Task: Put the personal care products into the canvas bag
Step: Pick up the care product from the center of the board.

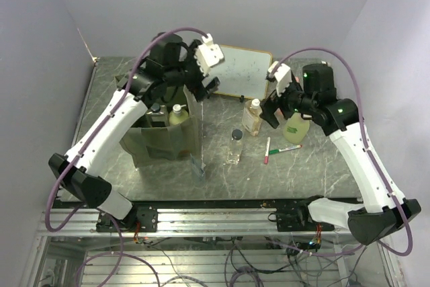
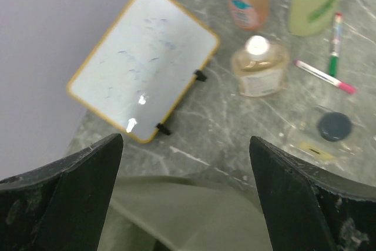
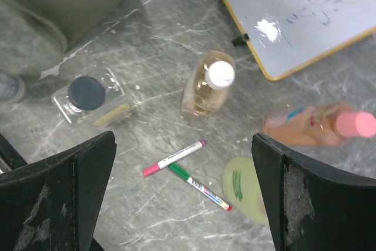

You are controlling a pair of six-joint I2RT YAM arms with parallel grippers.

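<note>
Canvas bag near the bench's left edge, white-capped bottle inside. Your left end effector is above it, wide, empty. Mid-bench: dark-capped bottle, amber bottle, marker pens. Right end effector wide, empty, above the yellow-green bottle.

Pale lilac walls on three sides. Grey-green marbled table, veined white. Silver metal rail along the near edge, tangled cables beneath.

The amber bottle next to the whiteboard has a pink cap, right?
Not quite. The amber bottle beside the whiteboard has a white cap, as the right wrist view shows. The pink cap belongs to the orange bottle.
</note>
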